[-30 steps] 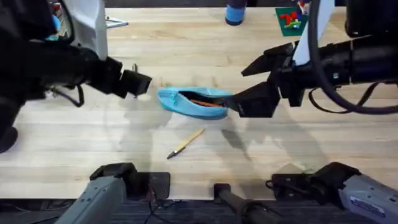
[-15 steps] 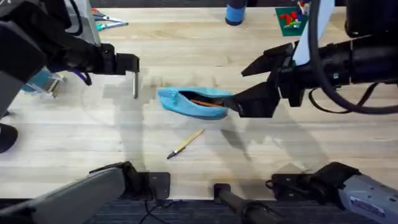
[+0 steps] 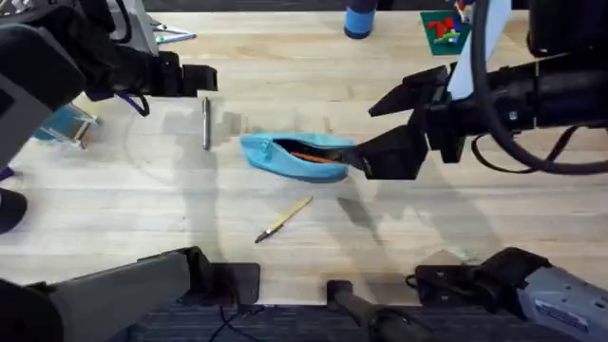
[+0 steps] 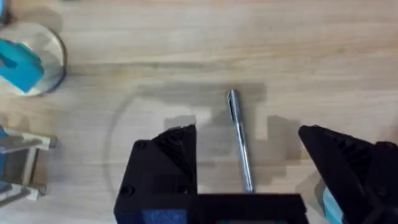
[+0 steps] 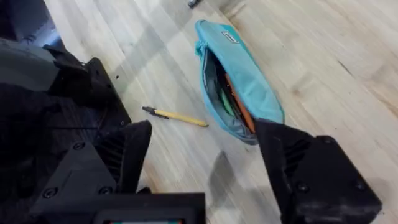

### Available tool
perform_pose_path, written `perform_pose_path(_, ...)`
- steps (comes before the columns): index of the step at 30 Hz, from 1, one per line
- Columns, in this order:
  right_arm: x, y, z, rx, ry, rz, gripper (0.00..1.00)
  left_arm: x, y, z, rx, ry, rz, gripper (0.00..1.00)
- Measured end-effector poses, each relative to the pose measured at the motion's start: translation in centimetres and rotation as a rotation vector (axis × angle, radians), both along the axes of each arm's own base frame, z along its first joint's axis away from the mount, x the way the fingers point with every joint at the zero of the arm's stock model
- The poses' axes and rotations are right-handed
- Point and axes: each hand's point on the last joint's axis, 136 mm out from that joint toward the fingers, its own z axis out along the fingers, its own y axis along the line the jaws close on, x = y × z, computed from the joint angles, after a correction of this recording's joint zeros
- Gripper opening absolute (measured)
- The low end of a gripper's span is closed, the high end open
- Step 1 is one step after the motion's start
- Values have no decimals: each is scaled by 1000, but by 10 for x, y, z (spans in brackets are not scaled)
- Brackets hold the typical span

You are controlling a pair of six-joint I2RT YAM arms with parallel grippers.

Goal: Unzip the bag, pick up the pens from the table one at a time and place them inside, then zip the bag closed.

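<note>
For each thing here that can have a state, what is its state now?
bag: unzipped, lying on the table, something orange inside.
silver pen: lying on the table, not gripped.
tan pen: lying on the table, outside the bag.
left gripper: jaws open, above the silver pen.
right gripper: jaws open, beside the bag's end.

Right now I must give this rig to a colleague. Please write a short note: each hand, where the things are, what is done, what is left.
Left hand: open, empty, above the silver pen, which lies on the table left of the bag.
Right hand: open, at the right end of the bag, not gripping it as far as the wrist view shows.
Bag: unzipped, something orange already inside.
Tan pen: on the table, in front of the bag.
Done: unzipping.
Left: put both pens inside, one at a time, then zip the bag closed.
</note>
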Motion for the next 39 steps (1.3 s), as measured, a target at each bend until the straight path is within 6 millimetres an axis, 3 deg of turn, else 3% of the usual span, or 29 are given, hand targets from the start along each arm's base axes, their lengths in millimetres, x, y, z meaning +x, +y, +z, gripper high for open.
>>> perform_pose_path(6,0,0,0,0,-1,0,997,4,-1,-8,-16,11,-6,994)
perform_pose_path(23,0,0,0,0,-1,0,997,-11,4,-103,-43,306,18,995)
perform_pose_path(29,0,0,0,0,0,0,997,-8,2,-105,1,330,18,997)
perform_pose_path(32,0,0,0,0,-1,0,997,-7,-2,-105,14,340,9,927)
perform_pose_path(36,0,0,0,0,0,0,997,-6,-9,-106,17,348,-12,750)
perform_pose_path(39,0,0,0,0,-1,0,997,-6,-11,-106,12,348,-10,713)
